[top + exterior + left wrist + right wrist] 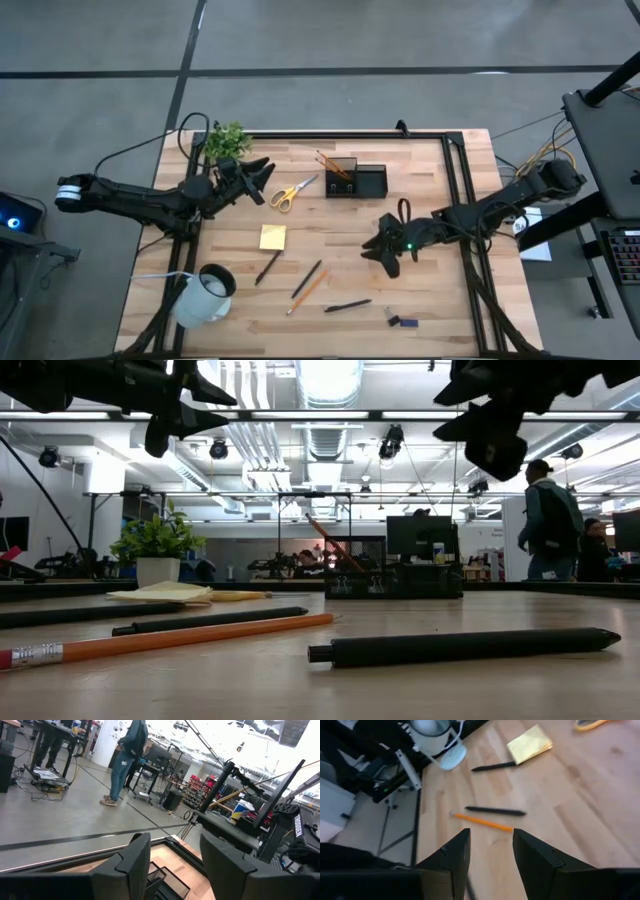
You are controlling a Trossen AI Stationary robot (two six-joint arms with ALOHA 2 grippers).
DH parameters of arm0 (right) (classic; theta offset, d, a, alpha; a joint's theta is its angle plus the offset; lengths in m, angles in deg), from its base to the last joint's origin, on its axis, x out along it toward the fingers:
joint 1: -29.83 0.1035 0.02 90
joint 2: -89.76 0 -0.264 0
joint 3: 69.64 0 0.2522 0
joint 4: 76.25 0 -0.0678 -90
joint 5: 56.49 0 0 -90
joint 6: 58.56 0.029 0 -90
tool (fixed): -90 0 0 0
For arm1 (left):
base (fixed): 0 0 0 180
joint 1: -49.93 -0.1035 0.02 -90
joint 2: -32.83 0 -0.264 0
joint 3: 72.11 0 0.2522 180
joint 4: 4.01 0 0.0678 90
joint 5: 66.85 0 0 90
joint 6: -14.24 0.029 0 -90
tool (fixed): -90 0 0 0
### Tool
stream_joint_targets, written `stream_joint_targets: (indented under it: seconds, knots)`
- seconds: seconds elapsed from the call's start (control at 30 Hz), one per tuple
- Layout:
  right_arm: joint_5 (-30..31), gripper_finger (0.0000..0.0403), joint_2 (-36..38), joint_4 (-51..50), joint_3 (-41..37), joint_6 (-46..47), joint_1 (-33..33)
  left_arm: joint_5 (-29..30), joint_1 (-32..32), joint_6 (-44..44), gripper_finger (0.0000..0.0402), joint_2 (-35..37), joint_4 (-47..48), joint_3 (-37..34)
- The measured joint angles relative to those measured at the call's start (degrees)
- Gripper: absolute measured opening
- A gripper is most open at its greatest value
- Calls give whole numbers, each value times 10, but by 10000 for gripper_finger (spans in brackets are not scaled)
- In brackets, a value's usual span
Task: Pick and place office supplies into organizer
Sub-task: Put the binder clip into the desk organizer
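A dark pen (465, 646) lies nearest. Both grippers, left (262, 175) and right (383, 250), hover with fingers apart, holding nothing; next, one should reach down for it.

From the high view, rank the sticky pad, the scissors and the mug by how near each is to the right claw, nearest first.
Right claw hangs open over the table's right half.
1. Sticky pad: toward the table's middle, level with the claw.
2. Scissors: beyond the pad, up near the organizer.
3. Mug: lying by the left front corner, clearly farthest.
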Motion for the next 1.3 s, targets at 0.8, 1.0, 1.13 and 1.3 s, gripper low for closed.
stream_joint_targets:
  seconds: [0.8, 1.0, 1.13, 1.3]
  knots:
    - [-216, 136, 0, -10, 0, 335, 84, 0, 0, 0, 157, -2, 0, 0]
    - [-217, 127, -5, -62, 0, 382, 115, 0, 0, 0, 157, -2, 0, 0]
    - [-216, 113, -20, -76, 12, 423, 136, 0, 0, 0, 157, -2, 0, 0]
    - [-213, 99, -74, -177, 106, 378, 151, 0, 0, 0, 157, -2, 1, 0]
